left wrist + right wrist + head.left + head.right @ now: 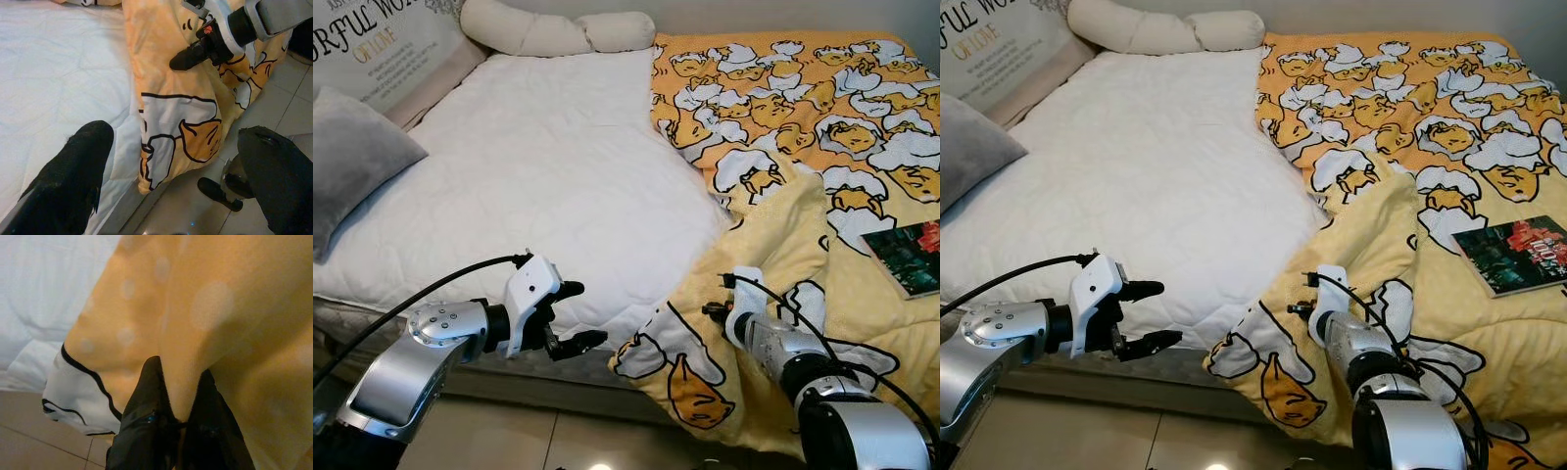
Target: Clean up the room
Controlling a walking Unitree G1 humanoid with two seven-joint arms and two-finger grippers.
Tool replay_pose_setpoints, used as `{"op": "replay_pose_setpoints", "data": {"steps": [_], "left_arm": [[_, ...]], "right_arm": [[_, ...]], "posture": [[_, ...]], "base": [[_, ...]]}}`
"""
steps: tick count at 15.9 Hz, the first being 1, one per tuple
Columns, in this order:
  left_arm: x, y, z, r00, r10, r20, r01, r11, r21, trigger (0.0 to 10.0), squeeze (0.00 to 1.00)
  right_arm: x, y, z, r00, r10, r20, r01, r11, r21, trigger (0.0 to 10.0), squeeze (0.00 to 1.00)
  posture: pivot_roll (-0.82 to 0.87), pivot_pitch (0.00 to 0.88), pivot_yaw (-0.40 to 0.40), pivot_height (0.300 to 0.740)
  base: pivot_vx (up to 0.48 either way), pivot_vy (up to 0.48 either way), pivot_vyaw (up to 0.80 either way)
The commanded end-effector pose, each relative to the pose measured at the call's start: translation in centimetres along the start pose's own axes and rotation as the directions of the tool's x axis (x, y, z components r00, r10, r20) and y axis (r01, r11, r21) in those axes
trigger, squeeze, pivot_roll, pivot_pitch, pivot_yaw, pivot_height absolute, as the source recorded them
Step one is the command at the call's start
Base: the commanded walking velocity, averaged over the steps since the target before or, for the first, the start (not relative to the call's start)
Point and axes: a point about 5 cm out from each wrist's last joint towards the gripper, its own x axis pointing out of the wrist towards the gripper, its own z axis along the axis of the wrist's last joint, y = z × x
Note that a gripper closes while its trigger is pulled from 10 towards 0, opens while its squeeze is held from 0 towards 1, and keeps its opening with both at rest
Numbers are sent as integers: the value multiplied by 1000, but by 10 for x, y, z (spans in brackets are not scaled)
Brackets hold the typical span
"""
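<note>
A yellow blanket (783,225) printed with cartoon eggs covers the right half of the bed, and its corner (680,377) hangs over the front edge toward the floor. My right gripper (176,404) is shut on a fold of this blanket near that corner; its wrist (744,299) is above the cloth. My left gripper (587,313) hovers open at the bed's front edge, just left of the hanging corner, holding nothing. Its black fingers (73,181) frame the blanket corner (171,127) in the left wrist view.
A white quilted sheet (538,166) covers the left of the bed. A grey pillow (352,166), a printed cushion (382,39) and a cream bolster (558,29) line the left and far sides. A book (911,255) lies on the blanket. Tiled floor (509,431) lies below.
</note>
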Motion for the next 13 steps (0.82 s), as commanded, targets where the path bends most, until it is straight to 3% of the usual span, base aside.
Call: {"op": "replay_pose_setpoints", "data": {"steps": [1, 2, 3, 4, 6, 7, 8, 10, 12, 13], "left_arm": [[-2, 2, 4, 1000, 9, 2, -9, 1000, 22, 10000, 0], [-5, 3, 1, 999, 33, 2, -33, 999, 19, 10000, 0], [-5, 4, 0, 999, 38, 2, -38, 999, 18, 10000, 0], [-5, 3, -1, 999, 41, 5, -41, 999, 14, 10000, 0], [-3, 0, 0, 999, 38, 11, -38, 999, 12, 10000, 0], [-2, -1, 1, 999, 35, 16, -35, 999, 12, 10000, 0], [-2, -2, 2, 999, 33, 17, -33, 999, 13, 10000, 0], [-4, -2, 2, 999, 28, 17, -28, 999, 17, 10000, 0], [-6, -3, 2, 1000, 24, 15, -25, 1000, 18, 10000, 0], [-6, -4, 1, 1000, 22, 13, -22, 1000, 16, 10000, 0]], "right_arm": [[1, 6, 1, 999, 47, 12, -46, 999, -27, 0, 0], [1, 17, 4, 987, 159, 0, -159, 985, -66, 0, 0], [1, 21, 4, 981, 194, -4, -193, 978, -78, 0, 0], [1, 32, 6, 953, 302, -13, -302, 948, -101, 0, 0], [-4, 54, 5, 861, 505, -58, -507, 848, -152, 0, 0], [-11, 72, 0, 749, 650, -128, -661, 722, -202, 0, 0], [-15, 79, -2, 697, 700, -157, -716, 664, -217, 0, 0], [-36, 97, -6, 508, 827, -241, -859, 462, -222, 0, 0], [-43, 101, -7, 448, 849, -281, -891, 395, -224, 0, 0], [-53, 102, -14, 377, 858, -348, -924, 320, -210, 0, 0]], "posture": [[-60, 0, 66, 740], [-64, 0, 58, 740], [-64, 0, 57, 740], [-63, 0, 55, 740], [-56, 0, 50, 740], [-52, 0, 46, 740], [-50, 0, 44, 740], [-49, 0, 41, 740], [-48, 0, 40, 740], [-43, 0, 33, 740]], "base": [[0, 0, 0], [0, 0, 0], [0, 0, 0], [0, 0, 0], [0, 0, 0], [0, 0, 0], [0, 0, 0], [0, 0, 0], [0, 0, 0], [0, 0, 0]]}}
